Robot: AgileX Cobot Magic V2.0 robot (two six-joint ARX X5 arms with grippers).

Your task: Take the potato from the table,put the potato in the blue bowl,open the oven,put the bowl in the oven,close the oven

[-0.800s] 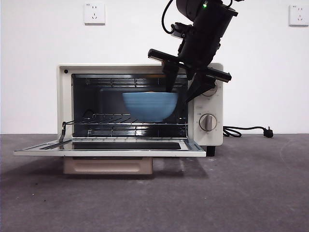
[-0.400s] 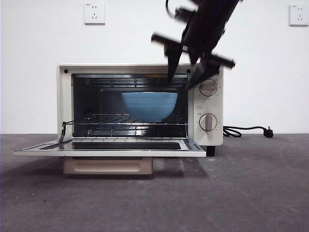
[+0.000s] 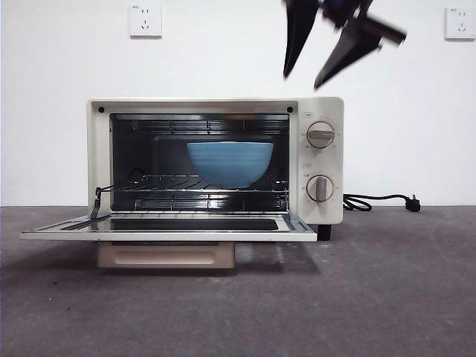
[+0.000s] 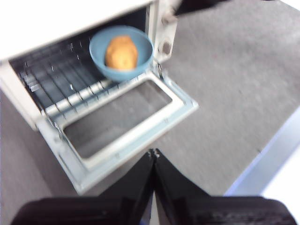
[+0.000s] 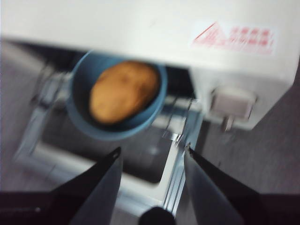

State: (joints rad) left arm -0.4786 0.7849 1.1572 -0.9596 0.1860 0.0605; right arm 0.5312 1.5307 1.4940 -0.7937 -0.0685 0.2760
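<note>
The cream oven (image 3: 323,111) stands with its door (image 3: 171,227) folded down flat. Inside, on the wire rack, sits the blue bowl (image 3: 229,162). From the front the potato is hidden by the bowl's wall. Both wrist views look down on the potato (image 5: 123,90) (image 4: 121,52) lying in the bowl (image 5: 82,84) (image 4: 96,47). My right gripper (image 3: 303,80) (image 5: 152,149) hangs open and empty above the oven's top right corner, clear of the bowl. My left gripper (image 4: 153,152) is shut on nothing, well back from the open door.
The oven's black cord (image 3: 375,201) trails on the table (image 3: 372,297) to the right. Two wall sockets (image 3: 145,20) (image 3: 461,22) sit high on the white wall. In the left wrist view a pale table edge (image 4: 262,159) runs near the gripper.
My right gripper has risen from the oven's mouth beside the bowl to above the oven's roof. The bowl stays put on the rack.
</note>
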